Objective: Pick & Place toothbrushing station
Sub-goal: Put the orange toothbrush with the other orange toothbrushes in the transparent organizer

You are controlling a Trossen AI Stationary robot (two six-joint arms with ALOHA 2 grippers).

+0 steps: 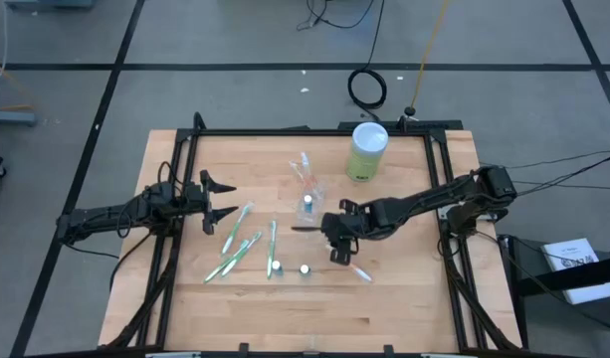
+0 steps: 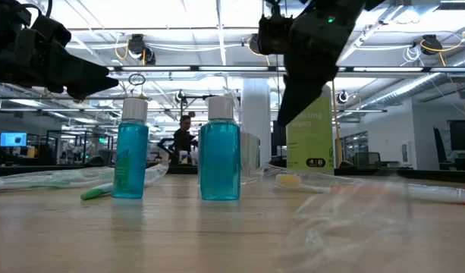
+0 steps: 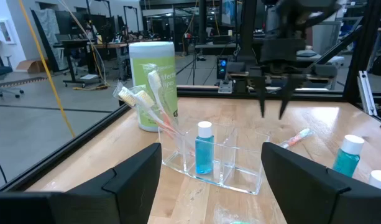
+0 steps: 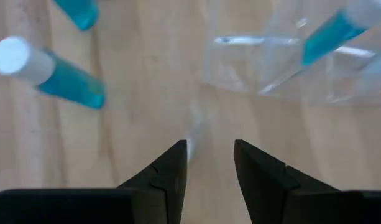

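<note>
Two dark, jointed arms, matt black throughout (thin cables trailing), each ending in a two-fingered, tapering hand.

- Lighting: bright, even, from overhead ceiling strips in the low view.
- Shadows: soft, faint on the table (image 1: 384, 298).
- Focus: right wrist view blurred throughout; low-view foreground smeared.

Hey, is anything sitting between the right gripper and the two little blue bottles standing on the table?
Nothing visible. The right gripper hangs above the table with its fingers apart and empty; bare wood lies between it and the two blue bottles. The clear organizer is on its other side.
</note>
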